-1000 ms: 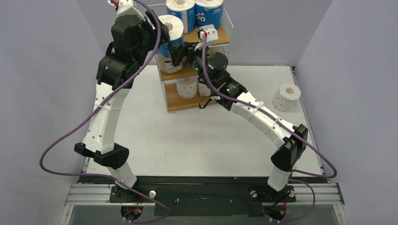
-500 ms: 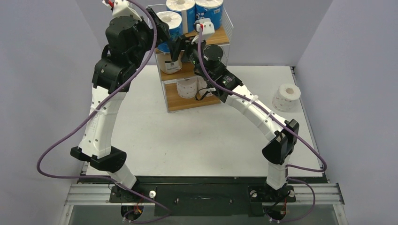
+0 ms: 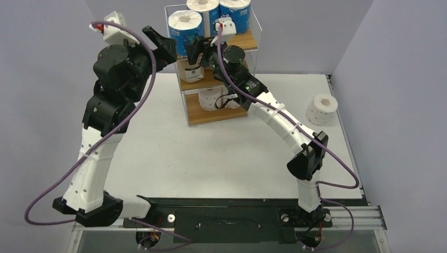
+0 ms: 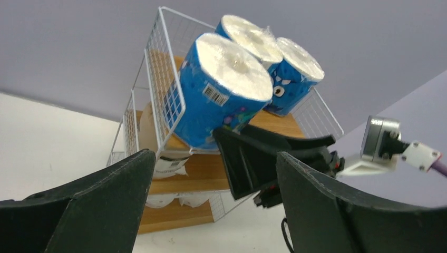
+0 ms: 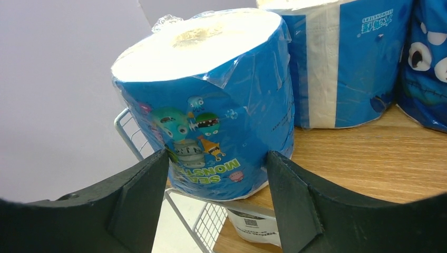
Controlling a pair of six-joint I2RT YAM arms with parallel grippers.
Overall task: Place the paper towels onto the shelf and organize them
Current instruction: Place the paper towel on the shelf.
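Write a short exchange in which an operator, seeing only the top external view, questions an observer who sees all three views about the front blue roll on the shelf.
Operator: Is the left gripper clear of the front blue roll?
Observer: Yes. Its own wrist view shows it open with nothing between its fingers, and the roll stands beyond them.
Operator: And the right gripper?
Observer: Its wrist view shows one finger on each side of the roll's lower half. I cannot tell whether they touch the wrap.
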